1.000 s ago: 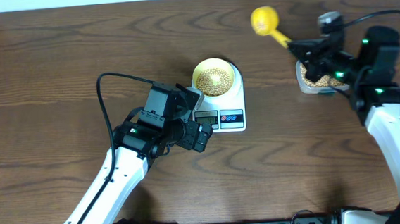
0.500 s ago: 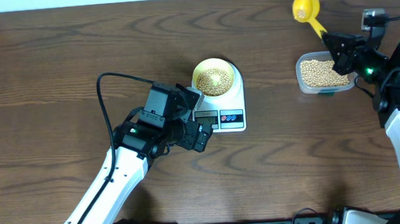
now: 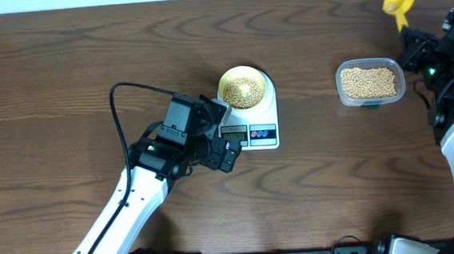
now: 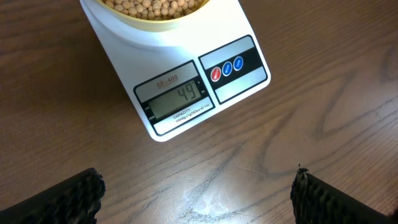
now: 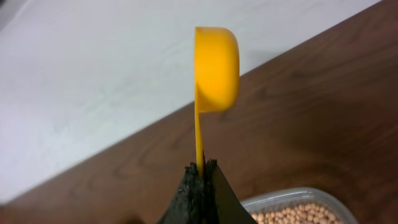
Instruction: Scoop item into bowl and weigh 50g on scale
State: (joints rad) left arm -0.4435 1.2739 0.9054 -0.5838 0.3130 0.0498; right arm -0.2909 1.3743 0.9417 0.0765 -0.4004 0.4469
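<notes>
Forty-nine is the figure on the display (image 4: 180, 99) of the scale (image 3: 265, 118), seen clearly from the left wrist, with one red button (image 4: 216, 72) and two blue ones beside it. On the round platform sits the pale yellow bowl (image 3: 223, 85), and it holds a layer of tan beans (image 3: 244, 86) that leaves a bare patch in the middle of its bottom. The left gripper (image 4: 199, 202) hovers just in front of the scale, jaws spread wide. Its two black fingers (image 4: 68, 199) show at the lower corners of the wrist view, nothing between them but bare wood.

Over on the right, the right gripper (image 5: 202, 186) has its jaws pressed tight on the thin handle of the yellow scoop (image 5: 216, 68). The scoop stands up out of the grip, cup turned on its side, seen edge-on. Whether any beans are inside it, I cannot tell. From overhead the scoop is up by the far right corner of the table (image 3: 63, 74), beyond the clear plastic tub (image 3: 339, 83) and apart from it. That tub is well apart from the scale, to its right, and a layer of the same beans covers its floor.
</notes>
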